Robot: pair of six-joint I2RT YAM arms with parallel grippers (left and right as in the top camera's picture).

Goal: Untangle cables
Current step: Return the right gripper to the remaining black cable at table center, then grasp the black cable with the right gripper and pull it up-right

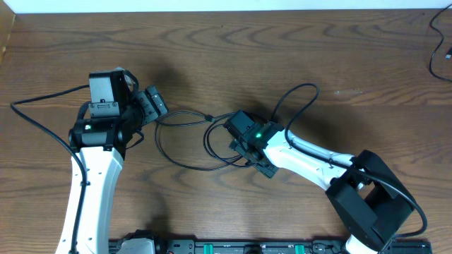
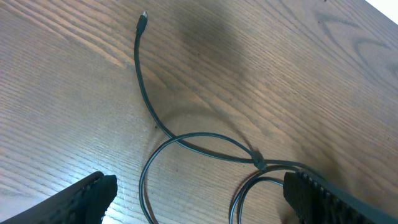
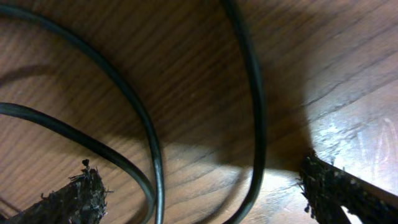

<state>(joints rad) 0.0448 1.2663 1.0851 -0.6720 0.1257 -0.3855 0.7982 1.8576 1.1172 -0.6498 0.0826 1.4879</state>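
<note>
Two grippers, both with jaws wide apart and empty: left gripper point(image 2: 199, 183) above looping black cables point(image 2: 138, 71) with one plug end point(image 2: 143, 17); right gripper point(image 3: 199, 168) straddles three cable strands point(image 3: 256, 93)

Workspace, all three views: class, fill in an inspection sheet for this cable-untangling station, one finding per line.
Surface: wooden table, bare wood grain.
Job's things: black cable lying in loose loops, one plug end free, strands meeting at a crossing; no white cable seen.
Clutter: nothing seen.
Grippers: left gripper open, empty, above the loops; right gripper open, low, three strands running between its fingers.
Cables: thick arm wire runs to the left edge; another wire at the far right corner.
Surroundings: white strip beyond the far edge; equipment rail at the near edge.
</note>
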